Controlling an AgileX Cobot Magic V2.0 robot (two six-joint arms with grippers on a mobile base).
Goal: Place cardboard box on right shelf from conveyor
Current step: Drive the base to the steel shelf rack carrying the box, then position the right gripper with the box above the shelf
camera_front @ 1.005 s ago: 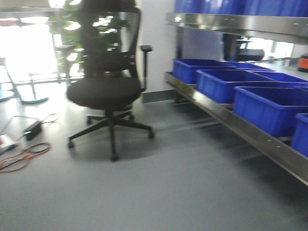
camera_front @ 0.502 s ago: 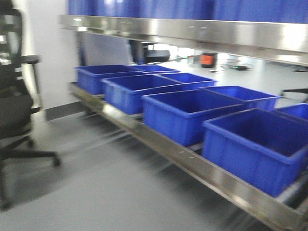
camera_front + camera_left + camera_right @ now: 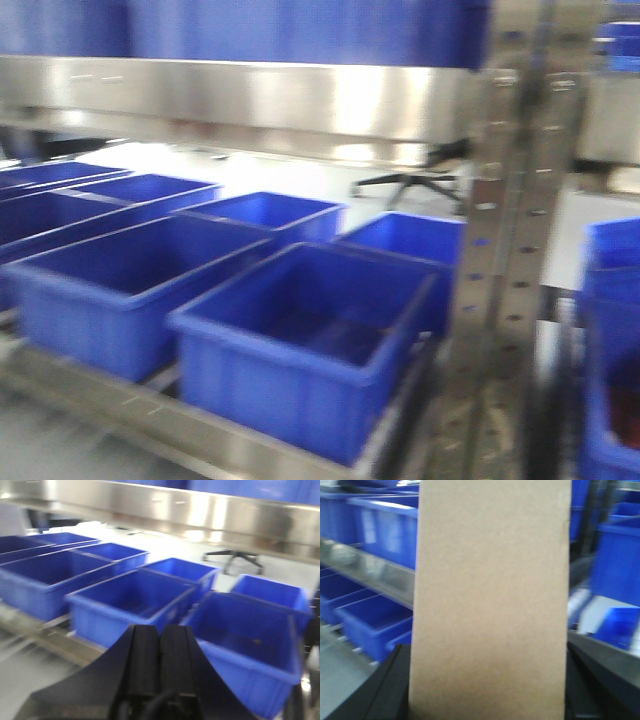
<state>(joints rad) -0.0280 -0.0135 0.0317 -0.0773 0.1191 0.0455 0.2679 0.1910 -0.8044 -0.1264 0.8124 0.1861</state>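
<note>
A plain tan cardboard box (image 3: 490, 600) fills the middle of the right wrist view, standing upright between the black fingers (image 3: 390, 685) of my right gripper (image 3: 490, 680), which is shut on its two sides. In the left wrist view my left gripper (image 3: 160, 640) is shut with its pads pressed together and nothing between them. Straight ahead is a stainless-steel shelf with a broad shiny front lip (image 3: 300, 100), also running across the top of the left wrist view as the steel lip (image 3: 200, 510). The conveyor is out of view.
Several blue plastic bins (image 3: 300, 350) sit in rows on the lower steel shelf rail (image 3: 150, 415). A perforated steel upright (image 3: 510, 250) stands at the right, with more blue bins (image 3: 610, 340) beyond it. An office chair base (image 3: 415, 180) shows behind the rack.
The front view has swung right: the black office chair and open floor have left the frame, and the shelf with blue bins now fills it, much closer.
</note>
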